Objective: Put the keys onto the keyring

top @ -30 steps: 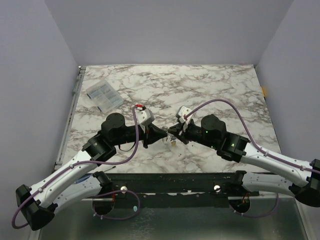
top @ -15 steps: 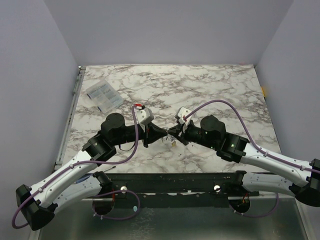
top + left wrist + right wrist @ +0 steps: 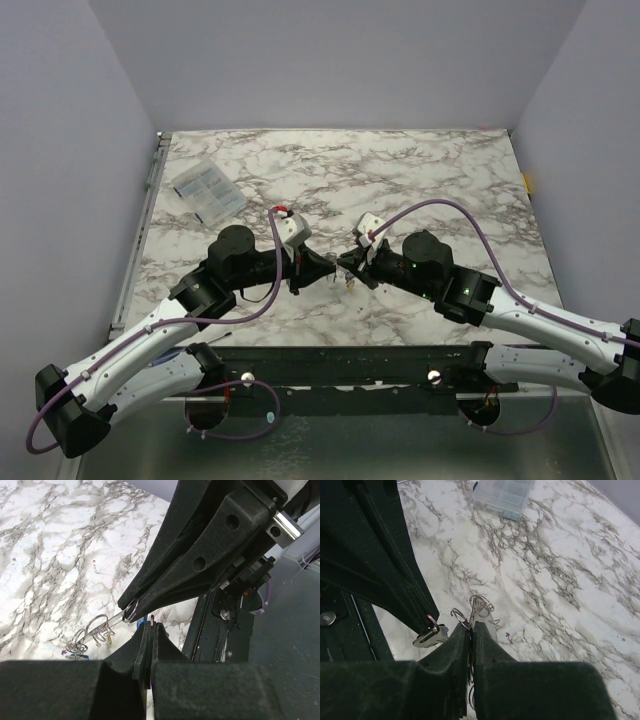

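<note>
Marble table (image 3: 400, 170), keyring (image 3: 461, 618) (in right fingers (image 3: 487, 654))

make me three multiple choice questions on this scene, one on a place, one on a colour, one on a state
1. Where does the clear packet lie?
A) on the far left part of the table
B) at the table's near right corner
C) on top of the right arm

2. What colour is the table?
A) plain green
B) white with dark veins
C) brown wood

3. How do the jaws of the left gripper stand?
A) wide open
B) shut on a small key
C) out of every view

Answers:
1 A: the top view shows it by the far left edge.
2 B: the marble pattern shows in all views.
3 B: the right wrist view shows the key pinched at their tip.
</note>
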Motion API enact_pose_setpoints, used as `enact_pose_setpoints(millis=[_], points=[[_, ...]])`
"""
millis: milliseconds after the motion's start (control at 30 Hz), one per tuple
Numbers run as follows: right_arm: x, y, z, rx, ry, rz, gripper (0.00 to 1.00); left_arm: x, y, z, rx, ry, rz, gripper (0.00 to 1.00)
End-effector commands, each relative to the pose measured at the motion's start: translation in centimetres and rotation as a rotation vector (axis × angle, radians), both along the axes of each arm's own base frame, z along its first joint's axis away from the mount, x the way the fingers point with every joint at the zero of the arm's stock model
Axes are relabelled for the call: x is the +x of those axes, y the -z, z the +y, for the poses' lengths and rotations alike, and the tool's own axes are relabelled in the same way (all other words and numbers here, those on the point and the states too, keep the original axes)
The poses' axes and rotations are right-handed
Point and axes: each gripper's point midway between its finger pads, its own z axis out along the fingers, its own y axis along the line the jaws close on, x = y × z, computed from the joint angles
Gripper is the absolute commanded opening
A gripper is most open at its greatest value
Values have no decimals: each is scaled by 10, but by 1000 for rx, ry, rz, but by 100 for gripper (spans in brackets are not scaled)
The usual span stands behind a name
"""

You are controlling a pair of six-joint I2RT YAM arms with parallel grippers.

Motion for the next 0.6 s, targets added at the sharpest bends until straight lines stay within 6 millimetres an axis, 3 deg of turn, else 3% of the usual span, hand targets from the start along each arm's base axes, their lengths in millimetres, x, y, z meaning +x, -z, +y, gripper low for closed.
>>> enact_pose_setpoints(millis=[0,567], points=[[0,-17,0,43,8,-26,1,3,-1,1,-9,-29,0,0],[-3,-17,-1,37,-8,-24,1,15,-4,-1,-5,-78,6,0]])
